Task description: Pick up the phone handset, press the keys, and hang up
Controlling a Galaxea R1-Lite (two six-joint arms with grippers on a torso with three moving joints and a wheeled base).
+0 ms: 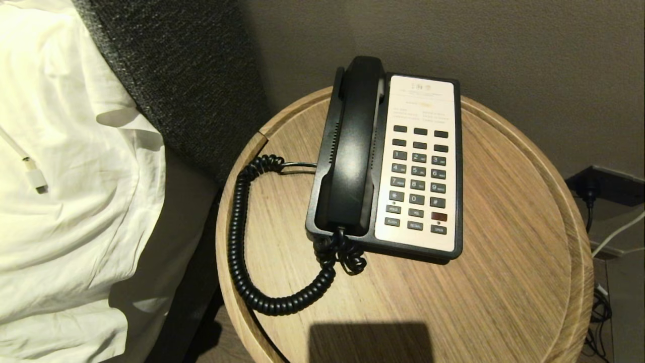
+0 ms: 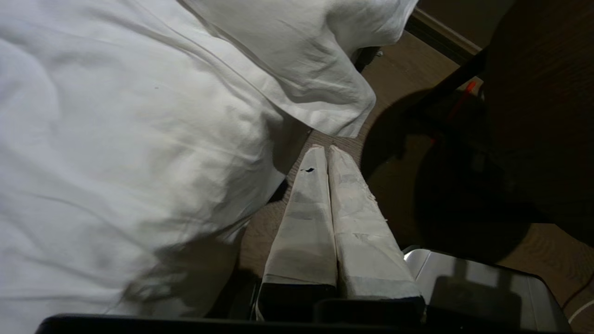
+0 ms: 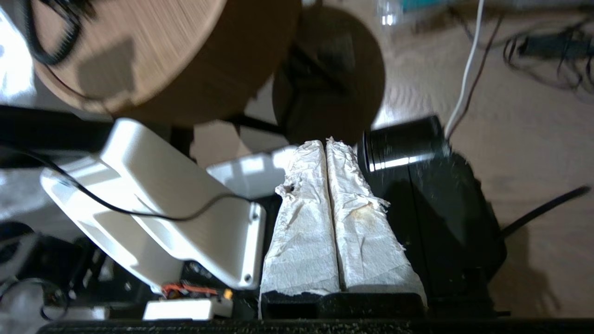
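The glossy black phone handset [image 1: 352, 146] lies in its cradle on the left side of the black phone base [image 1: 459, 201]. Its coiled cord [image 1: 237, 237] loops off the near end across the round wooden table [image 1: 504, 302]. The keys [image 1: 418, 179], dark grey in rows of three with one red button [image 1: 439, 216], sit in the cream faceplate. Neither gripper appears in the head view. My left gripper [image 2: 325, 149] is shut and empty, low beside white bedding [image 2: 116, 139]. My right gripper [image 3: 324, 144] is shut and empty, below the table's edge [image 3: 153, 51] over my own base.
A bed with white linen [image 1: 60, 201] and a dark headboard [image 1: 186, 75] borders the table's left. A charging cable end [image 1: 36, 179] lies on the linen. A wall socket and cables [image 1: 599, 191] are at the right, with more cables on the floor [image 3: 547, 46].
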